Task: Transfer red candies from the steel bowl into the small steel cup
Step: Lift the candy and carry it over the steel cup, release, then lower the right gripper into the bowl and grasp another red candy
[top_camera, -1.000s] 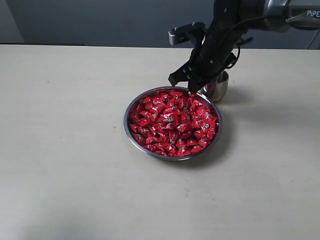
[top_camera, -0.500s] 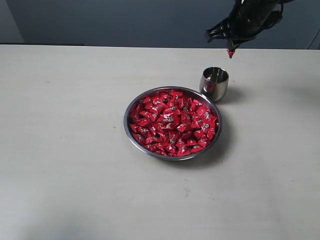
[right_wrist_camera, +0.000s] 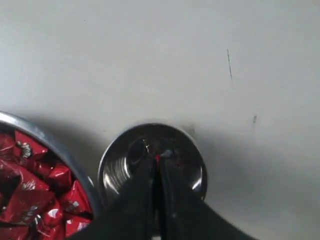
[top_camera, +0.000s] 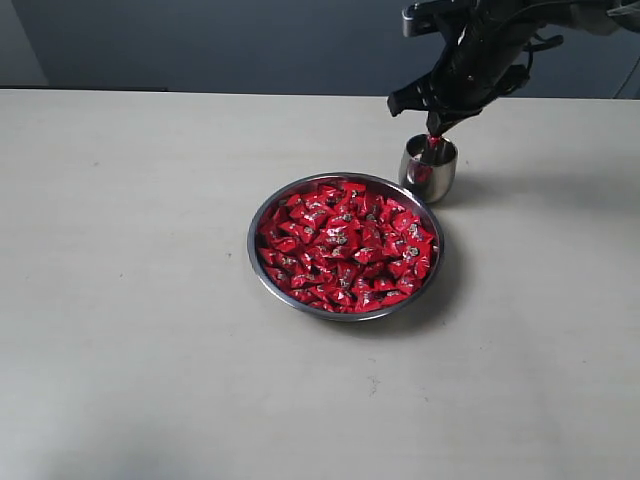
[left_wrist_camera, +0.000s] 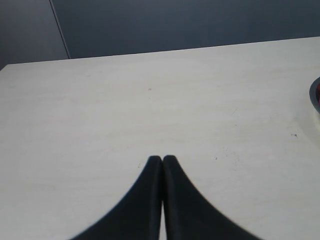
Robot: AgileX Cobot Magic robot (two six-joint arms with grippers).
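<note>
Down drops the right gripper (top_camera: 433, 128), clamped on one red candy (top_camera: 432, 143) right above the small steel cup (top_camera: 428, 176). Steel bowl (top_camera: 252, 240) just beside, heaped with red candies (top_camera: 345, 240). Left gripper (left_wrist_camera: 162, 161) pressed closed, empty.

The right arm (top_camera: 490, 40) runs off the exterior view's top edge. Its fingers (top_camera: 436, 122) hide part of the cup's (top_camera: 432, 178) mouth, and the candy (top_camera: 433, 143) pinched between them is too small to show its wrapper. In the right wrist view these fingers (right_wrist_camera: 140, 205) are dark and blurred, cover the cup's near rim, and the edge cuts off the bowl (right_wrist_camera: 70, 159) and candies (right_wrist_camera: 30, 195). In the left wrist view only a sliver of bowl shows, and the left fingers (left_wrist_camera: 145, 200) are cut off at their bases.
</note>
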